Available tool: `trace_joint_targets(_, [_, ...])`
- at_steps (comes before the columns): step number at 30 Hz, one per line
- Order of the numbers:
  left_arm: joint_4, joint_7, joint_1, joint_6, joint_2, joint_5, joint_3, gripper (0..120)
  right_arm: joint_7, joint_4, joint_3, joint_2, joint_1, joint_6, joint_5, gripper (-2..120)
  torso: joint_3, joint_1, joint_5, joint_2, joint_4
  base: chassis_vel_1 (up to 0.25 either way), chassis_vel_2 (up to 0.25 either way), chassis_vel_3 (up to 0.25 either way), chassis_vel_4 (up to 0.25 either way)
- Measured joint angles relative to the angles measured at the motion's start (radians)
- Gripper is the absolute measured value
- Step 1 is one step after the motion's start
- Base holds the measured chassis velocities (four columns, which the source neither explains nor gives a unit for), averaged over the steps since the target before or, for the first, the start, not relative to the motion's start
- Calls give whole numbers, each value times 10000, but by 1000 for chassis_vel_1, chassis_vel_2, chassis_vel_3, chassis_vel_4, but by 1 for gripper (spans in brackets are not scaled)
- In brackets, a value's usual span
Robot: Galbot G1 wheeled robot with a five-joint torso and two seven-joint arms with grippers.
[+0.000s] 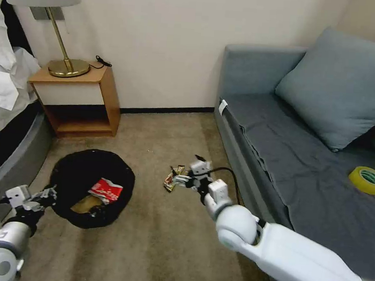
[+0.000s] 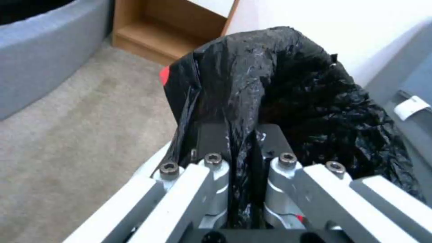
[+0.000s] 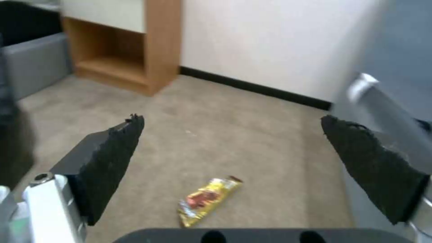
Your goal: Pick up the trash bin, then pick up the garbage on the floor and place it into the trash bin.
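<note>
Above the carpet in the head view, the trash bin (image 1: pixel 91 188) hangs as a round black shape, its crinkly plastic liner holding a crushed red-and-white carton (image 1: pixel 105 190) and a brown paper bag (image 1: pixel 84 203). The left pincer (image 1: pixel 48 194) reaches from the lower left corner and grips the bin's near rim. The right arm stretches forward beside the grey sofa (image 1: pixel 304 164), its right pincer (image 1: pixel 181 180) high over a gold-brown snack wrapper (image 1: pixel 171 179) on the floor. A yellow tape roll (image 1: pixel 368 180) lies on the sofa seat. Seen from the left wrist, the black liner (image 2: pixel 279 91) bunches in glossy folds, pinched tight between the closed fingers (image 2: pixel 211 135). From the right wrist, two rough black pads (image 3: pixel 114 158) stand wide apart, and the shiny wrapper (image 3: pixel 207 201) lies flat on the beige carpet between them, untouched.
</note>
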Motion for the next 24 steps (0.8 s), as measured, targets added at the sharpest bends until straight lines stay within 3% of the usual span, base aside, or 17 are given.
trace_joint_targets(9, [116, -12, -9, -48, 55, 28, -24, 5, -267, 807, 2050, -216, -2748, -54, -928, 100, 0, -1, 1, 0, -3, 0, 0, 0, 0])
trace_joint_targets(12, [199, -7, -32, -67, 68, -5, -59, 5, -889, 1182, 2985, -330, -3851, -106, -1418, 100, -1, 0, 0, 1, -3, 0, 0, 0, 0])
trace_joint_targets(24, [357, 8, -46, -83, 132, -175, -287, 5, -1659, 1537, 3677, -464, -4621, -277, -1719, 100, 0, -1, -1, 0, -1, 0, 0, 0, 0])
